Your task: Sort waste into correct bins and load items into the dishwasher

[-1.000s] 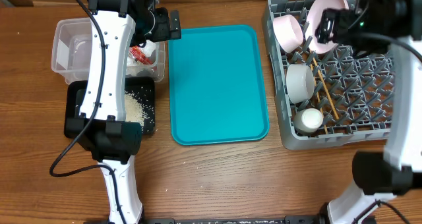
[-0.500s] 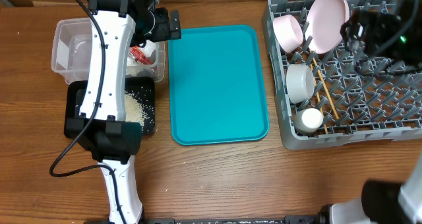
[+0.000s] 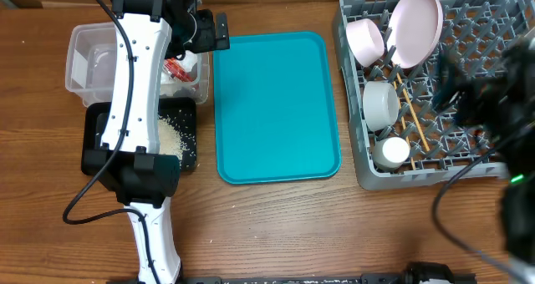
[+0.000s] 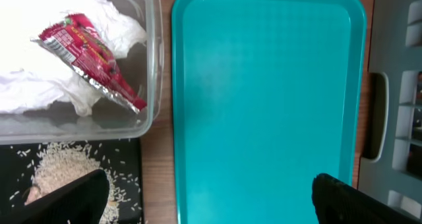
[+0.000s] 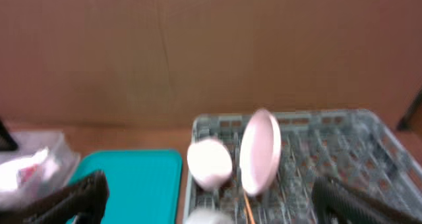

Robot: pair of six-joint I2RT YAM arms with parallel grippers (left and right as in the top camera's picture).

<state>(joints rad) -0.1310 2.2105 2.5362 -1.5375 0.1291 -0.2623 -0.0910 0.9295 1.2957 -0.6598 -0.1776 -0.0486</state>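
Sorting is judged finished. Nearest, rice grains [image 3: 173, 135] are kept apart in the black tray [image 3: 91, 121] as food waste; beyond, napkin [image 4: 99, 6] and red wrapper [image 4: 89, 53] are lodged in the clear tub [image 3: 79, 63]. The left gripper [image 4: 210, 181] and right gripper [image 5: 210, 184] are seen spread and empty. Cup [image 3: 390, 152], bowls [image 3: 380, 104], chopsticks [image 3: 411, 113] and, farthest, plate [image 3: 416, 27] are propped among the pegs of the rack [image 3: 418, 177].

Your light is even and soft from above, with faint shadows on the brown wooden desk [image 3: 276, 225]. Your dark right arm [image 3: 493, 109] smears with motion blur overhead; the right wrist view is soft throughout.
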